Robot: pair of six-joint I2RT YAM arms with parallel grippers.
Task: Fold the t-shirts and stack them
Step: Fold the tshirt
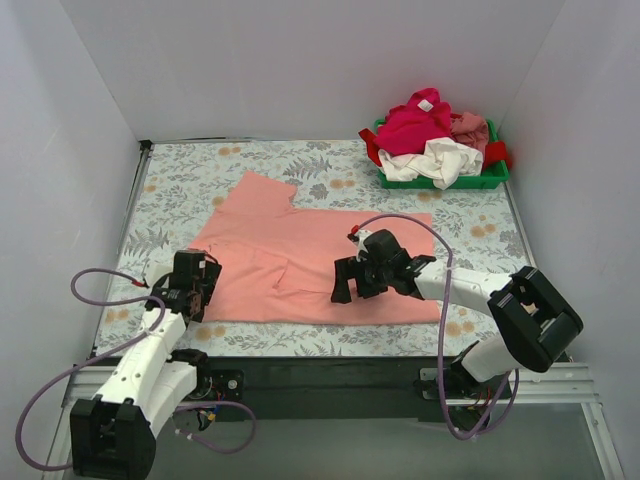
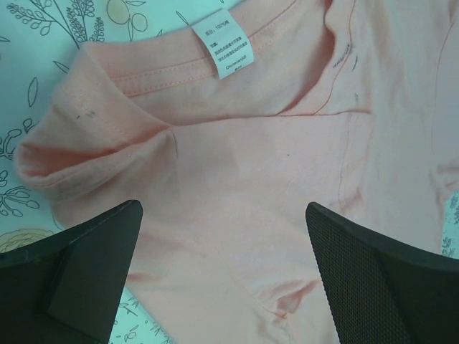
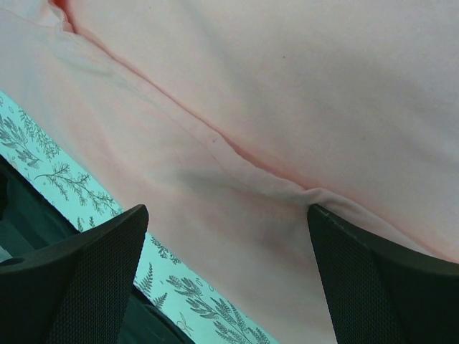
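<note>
Salmon-pink shirt (image 1: 300, 255) spread flat on table (image 1: 180, 180); left gripper (image 1: 197, 285) released over its near-left edge, right gripper (image 1: 352, 288) released over its near middle; other shirts (image 1: 420, 125) heaped in far-right tray (image 1: 495, 178)

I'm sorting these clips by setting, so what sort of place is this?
Most likely a robot lab test cell: plain white panels wall in a floral-covered table, a left arm and right arm are bolted at its near edge, and a salmon-pink t-shirt lies spread for folding.
</note>
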